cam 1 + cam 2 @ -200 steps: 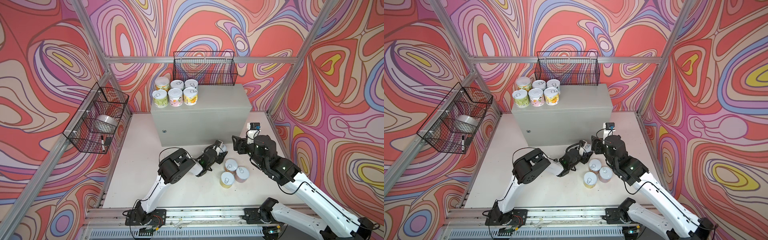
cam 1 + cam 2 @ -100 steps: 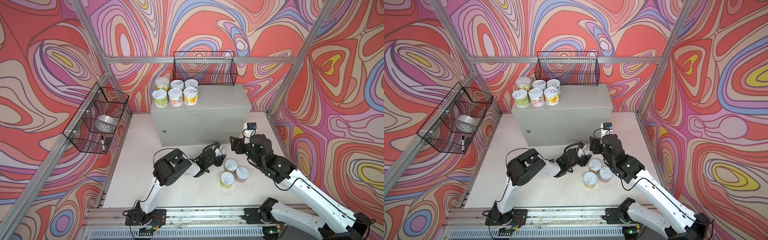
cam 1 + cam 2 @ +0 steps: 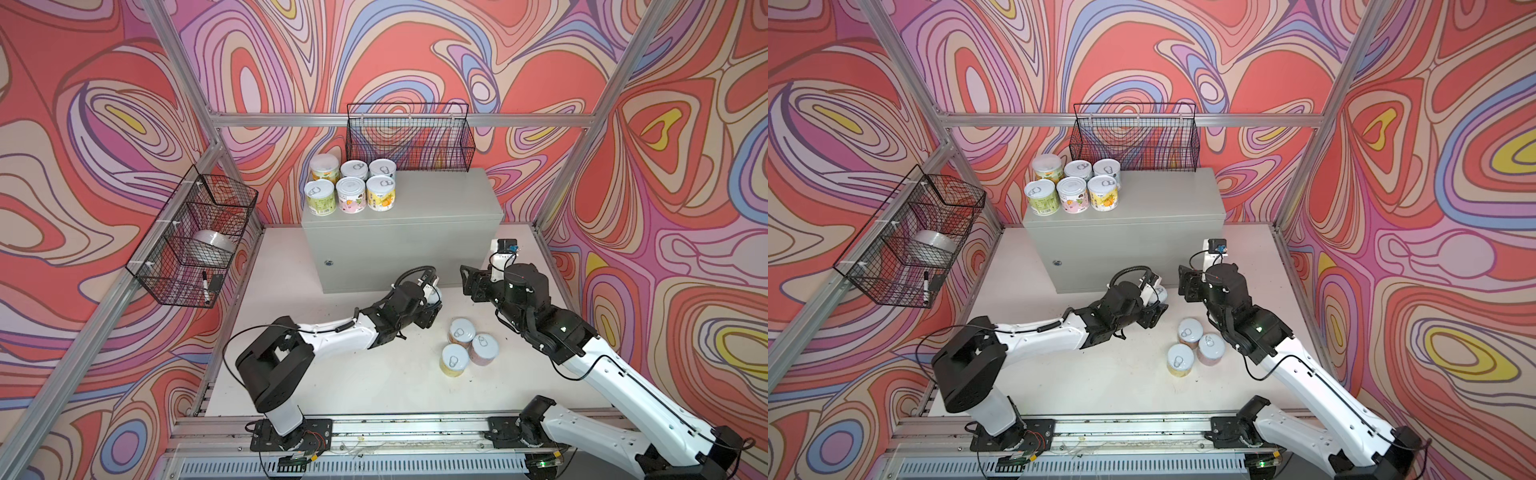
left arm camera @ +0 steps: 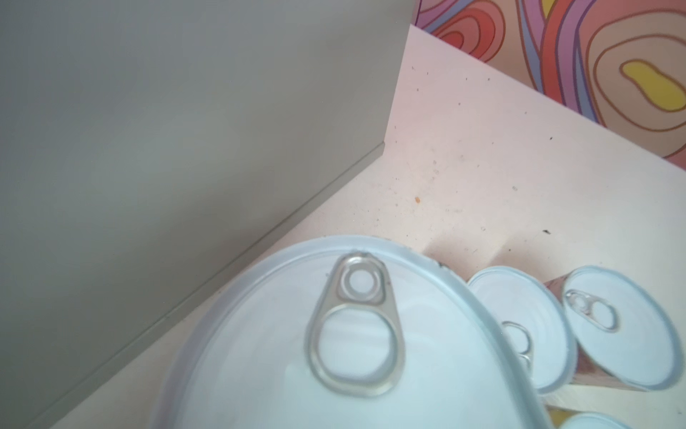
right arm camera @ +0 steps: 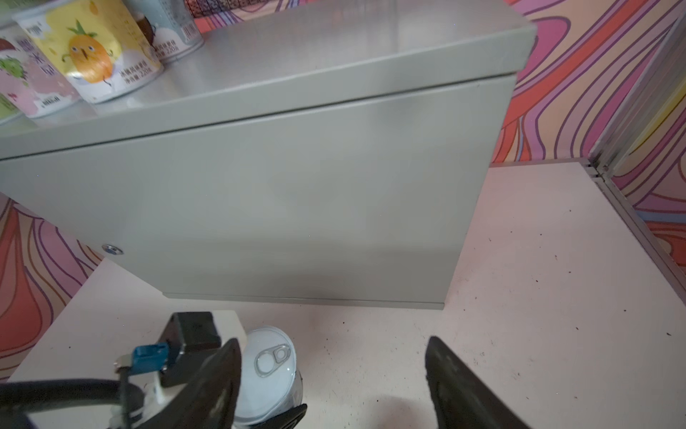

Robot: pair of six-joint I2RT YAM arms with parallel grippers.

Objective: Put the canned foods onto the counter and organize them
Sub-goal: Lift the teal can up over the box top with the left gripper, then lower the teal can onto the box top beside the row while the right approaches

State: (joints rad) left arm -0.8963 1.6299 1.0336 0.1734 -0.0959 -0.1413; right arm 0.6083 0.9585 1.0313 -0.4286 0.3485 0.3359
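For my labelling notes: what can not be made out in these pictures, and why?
- Left pincer, its fingers: in both top views, covered by its own wrist; grip unclear.
- Can at that pincer: left wrist view shows it only from above, label unseen.
- Back-row cans, labels: top views, front cans cover them.
- Marker in the side basket: too small for detail.

Walls point(image 3: 415, 54) printed with swirling red, pink, purple and yellow bands enclose a speckled white table point(image 3: 374, 386), framed by aluminium posts point(image 3: 185, 70), with black wire baskets point(image 3: 409, 139) hung on the back and left walls.
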